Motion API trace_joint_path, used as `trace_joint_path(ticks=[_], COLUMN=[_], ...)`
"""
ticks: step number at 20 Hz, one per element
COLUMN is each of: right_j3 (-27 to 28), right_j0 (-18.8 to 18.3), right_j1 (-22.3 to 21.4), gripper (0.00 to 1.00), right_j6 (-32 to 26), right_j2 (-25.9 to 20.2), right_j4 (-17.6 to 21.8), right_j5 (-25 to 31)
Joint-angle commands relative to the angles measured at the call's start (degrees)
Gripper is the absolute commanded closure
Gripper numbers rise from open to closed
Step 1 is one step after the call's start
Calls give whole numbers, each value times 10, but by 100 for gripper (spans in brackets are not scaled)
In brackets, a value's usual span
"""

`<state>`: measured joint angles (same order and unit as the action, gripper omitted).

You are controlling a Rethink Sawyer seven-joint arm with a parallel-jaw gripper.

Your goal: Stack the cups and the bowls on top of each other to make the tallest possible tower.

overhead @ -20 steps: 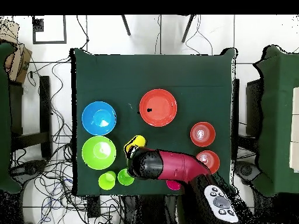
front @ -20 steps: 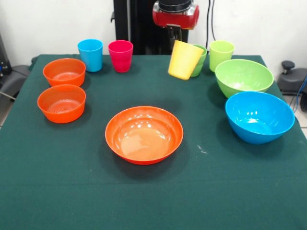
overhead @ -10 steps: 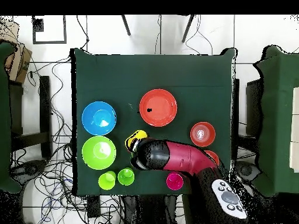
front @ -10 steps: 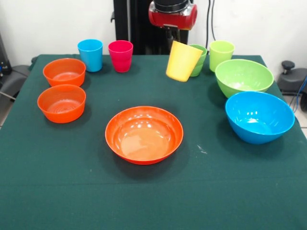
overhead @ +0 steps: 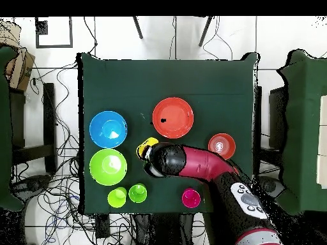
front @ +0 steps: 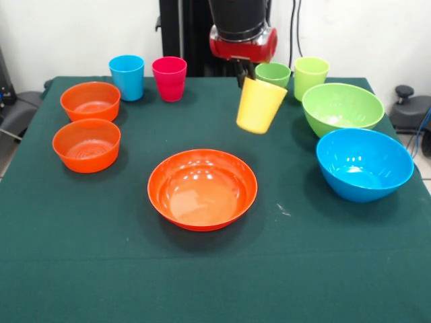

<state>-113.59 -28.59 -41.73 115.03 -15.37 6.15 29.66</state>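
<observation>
Now carrying the yellow cup (front: 260, 105) tilted and clear of the surface (front: 81, 256), gripper (front: 243, 79) fingers pinching its rim. Shifted over the last second away from the two green cups (front: 273, 73) and toward the wide orange bowl (front: 202, 189), not yet above it. Likely bound for that bowl as the tower's base, nothing stacked so far.

A dark green cloth covers the counter (front: 81, 269). Tangled cables (overhead: 60, 185) sprawl over the white floor (overhead: 115, 38) around it. A chair (overhead: 290, 127) stands beside it.
</observation>
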Motion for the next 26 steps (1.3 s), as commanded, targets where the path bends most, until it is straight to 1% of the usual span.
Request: trace_joint_path(ticks=[1, 4, 6, 9, 10, 15, 19, 20, 22, 26], right_j3=[81, 86, 70, 33, 27, 12, 0, -3, -1, 25], right_j0=[-12, -18, -26, -37, -39, -51, -54, -55, -58, -62], right_j1=[52, 49, 27, -23, -34, -62, -99, -102, -93, -42], gripper=[100, 100, 100, 100, 100, 100, 100, 100, 100, 100], right_j6=[-39, -44, -43, -36, -33, -32, -30, -29, -28, -26], right_j2=[-51, -56, -61, -71, -75, -90, -94, -95, -98, -100], right_j4=[13, 4, -2, -19, -22, -30, -42, -45, -45, -48], right_j5=[37, 71, 86, 114, 120, 141, 169, 166, 151, 143])
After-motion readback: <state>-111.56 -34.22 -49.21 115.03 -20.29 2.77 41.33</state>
